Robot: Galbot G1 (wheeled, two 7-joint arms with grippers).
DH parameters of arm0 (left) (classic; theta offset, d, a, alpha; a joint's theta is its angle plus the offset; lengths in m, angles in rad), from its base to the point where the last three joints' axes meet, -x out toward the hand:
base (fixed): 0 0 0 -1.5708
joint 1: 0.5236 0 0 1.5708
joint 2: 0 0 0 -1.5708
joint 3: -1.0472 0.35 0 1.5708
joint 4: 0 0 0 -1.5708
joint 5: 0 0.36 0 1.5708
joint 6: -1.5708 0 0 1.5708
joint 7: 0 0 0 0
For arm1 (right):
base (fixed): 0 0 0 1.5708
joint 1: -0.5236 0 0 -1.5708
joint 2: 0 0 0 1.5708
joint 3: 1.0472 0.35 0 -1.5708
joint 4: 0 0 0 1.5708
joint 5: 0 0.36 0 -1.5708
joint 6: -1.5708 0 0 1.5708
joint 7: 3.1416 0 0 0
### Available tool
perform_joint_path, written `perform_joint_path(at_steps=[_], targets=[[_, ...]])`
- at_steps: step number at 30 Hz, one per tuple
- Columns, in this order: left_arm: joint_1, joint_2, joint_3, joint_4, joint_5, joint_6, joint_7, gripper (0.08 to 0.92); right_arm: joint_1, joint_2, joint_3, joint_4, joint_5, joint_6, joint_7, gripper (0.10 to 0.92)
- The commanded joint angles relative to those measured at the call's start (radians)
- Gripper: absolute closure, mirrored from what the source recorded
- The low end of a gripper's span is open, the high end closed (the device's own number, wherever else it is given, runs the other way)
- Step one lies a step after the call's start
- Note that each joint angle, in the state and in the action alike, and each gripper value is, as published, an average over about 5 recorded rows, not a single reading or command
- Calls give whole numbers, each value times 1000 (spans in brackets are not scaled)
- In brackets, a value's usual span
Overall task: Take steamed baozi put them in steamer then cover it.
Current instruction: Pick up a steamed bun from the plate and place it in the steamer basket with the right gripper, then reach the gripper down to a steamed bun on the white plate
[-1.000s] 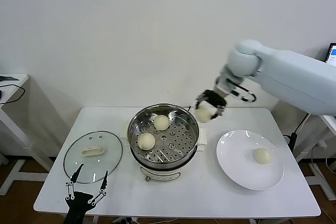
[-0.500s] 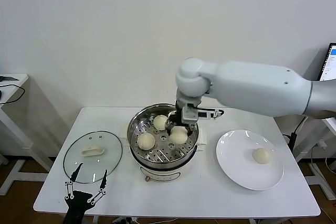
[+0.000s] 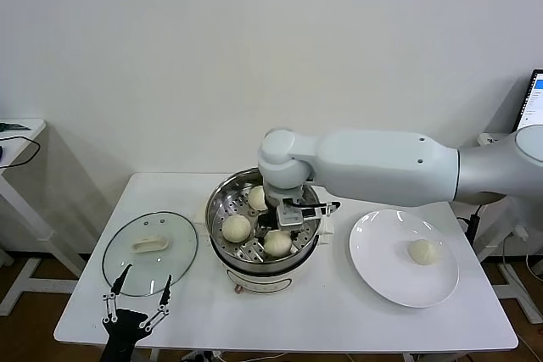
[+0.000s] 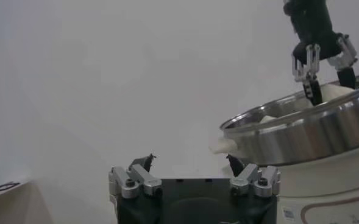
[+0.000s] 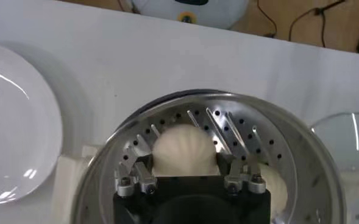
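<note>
The steamer stands mid-table with three baozi on its perforated tray. My right gripper reaches down into it, its fingers pressed against both sides of the front baozi, which rests on the tray. In the right wrist view that baozi fills the gap of the right gripper. Two more baozi lie at the left and back. Another baozi lies on the white plate. The glass cover lies flat to the left. My left gripper hangs open at the cover's near edge.
The plate is to the right of the steamer on the white table. In the left wrist view the left gripper faces the room's blank wall, with the steamer off to the right. A side table stands at far left and a wall runs behind.
My right arm swung from beside the plate over the steamer and lowered the baozi onto the tray at the front. The left arm has not moved.
</note>
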State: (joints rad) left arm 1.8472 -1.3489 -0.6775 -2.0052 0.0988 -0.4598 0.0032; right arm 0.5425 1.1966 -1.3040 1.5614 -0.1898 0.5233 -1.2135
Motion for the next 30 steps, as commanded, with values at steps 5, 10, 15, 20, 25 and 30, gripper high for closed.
perform_joint_path(at_steps=[5,10,15,20,25,30], targets=[[-6,2,-2,1,-2,2,-8,177,-37,30,2,-3,-64,4,8,283],[-7,1,-2,2,-2,1,-9,177,-34,9,62,2,-42,-7,8,209],[-7,2,-1,6,-2,0,-9,177,-5,-73,231,20,46,-72,-111,203],[-15,5,6,5,-2,6,-9,177,31,-224,298,-35,225,-284,-140,203],[-21,9,13,3,-2,11,-9,177,5,-367,349,-192,352,-439,-141,203],[-25,17,19,8,-2,11,-10,177,-26,-487,337,-380,434,-551,-138,203]])
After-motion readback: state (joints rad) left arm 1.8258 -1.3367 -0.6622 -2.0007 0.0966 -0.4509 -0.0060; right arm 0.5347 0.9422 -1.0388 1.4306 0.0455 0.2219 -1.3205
